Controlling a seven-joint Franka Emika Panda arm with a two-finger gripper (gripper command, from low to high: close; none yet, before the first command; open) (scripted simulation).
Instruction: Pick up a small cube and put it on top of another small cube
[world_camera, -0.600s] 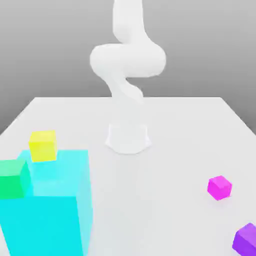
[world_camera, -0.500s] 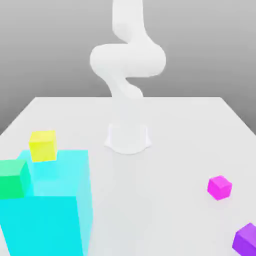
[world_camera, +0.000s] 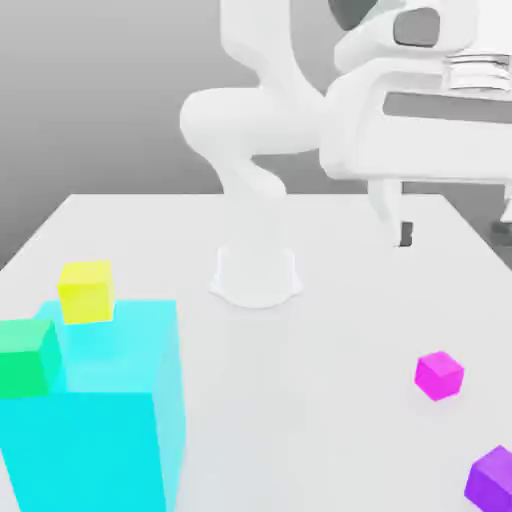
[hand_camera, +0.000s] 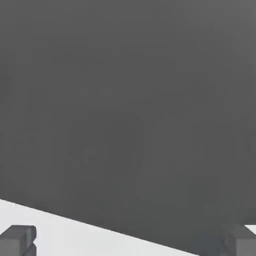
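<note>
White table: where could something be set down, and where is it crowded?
Bare patches of the table: between the cyan block and the magenta cube, and around the robot's base. Crowded: the block's top, bearing yellow and green cubes.

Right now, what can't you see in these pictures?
- Purple cube: the exterior view's right edge cuts off part of it.
- Green cube: its far end is cut off by that view's left edge.
- Cyan block: its bottom is cut off by the same view's lower edge.
- Yellow cube: its back is hidden behind its own front.
</note>
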